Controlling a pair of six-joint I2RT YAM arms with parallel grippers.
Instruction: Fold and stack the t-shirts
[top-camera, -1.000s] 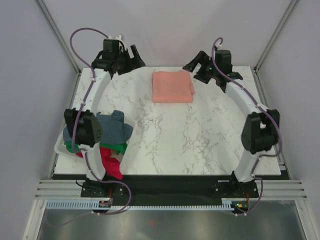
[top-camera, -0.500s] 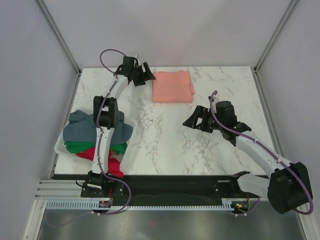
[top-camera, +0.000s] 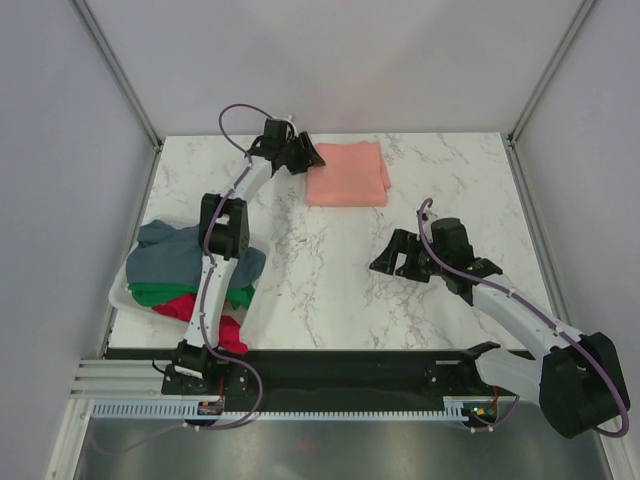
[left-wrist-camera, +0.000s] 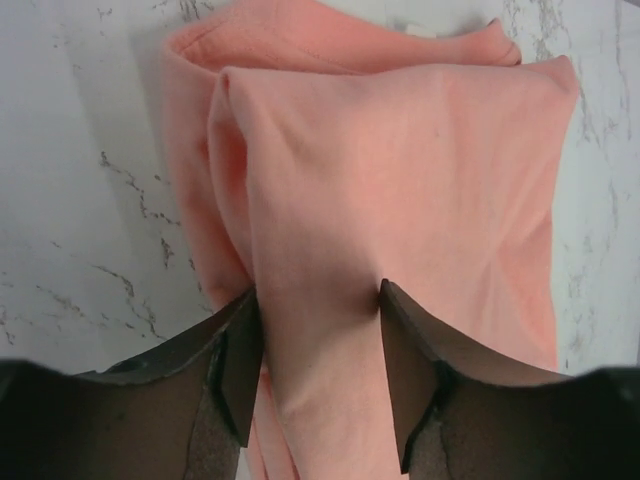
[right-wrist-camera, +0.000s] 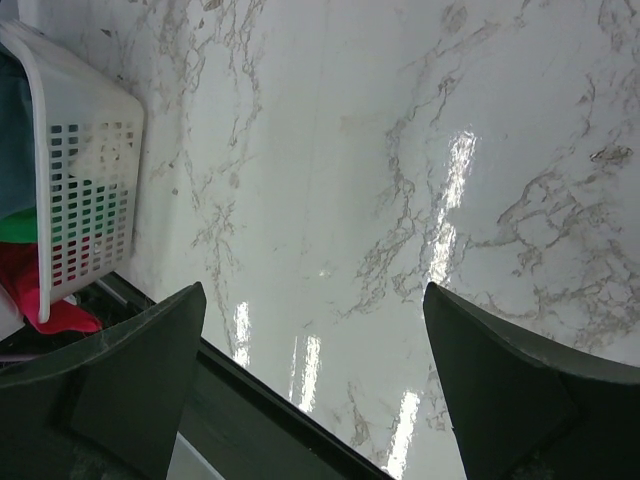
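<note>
A white mesh basket (top-camera: 118, 295) at the worktop's (top-camera: 330, 290) left near corner holds grey-blue, green and red t-shirts (top-camera: 170, 262). A folded salmon-pink t-shirt (top-camera: 347, 175) lies at the middle of the far edge. The left end effector (left-wrist-camera: 318, 370) straddles its cloth, though I cannot tell whether it grips, and the right end effector (top-camera: 388, 258) gapes empty over the worktop's middle.

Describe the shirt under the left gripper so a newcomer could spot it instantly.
On the marble table's far edge, midway across, lies a salmon-pink t-shirt, the left gripper at its left side. It alone is folded flat; the grey-blue shirt, green shirt and red shirt are heaped in the white basket, near left.
</note>
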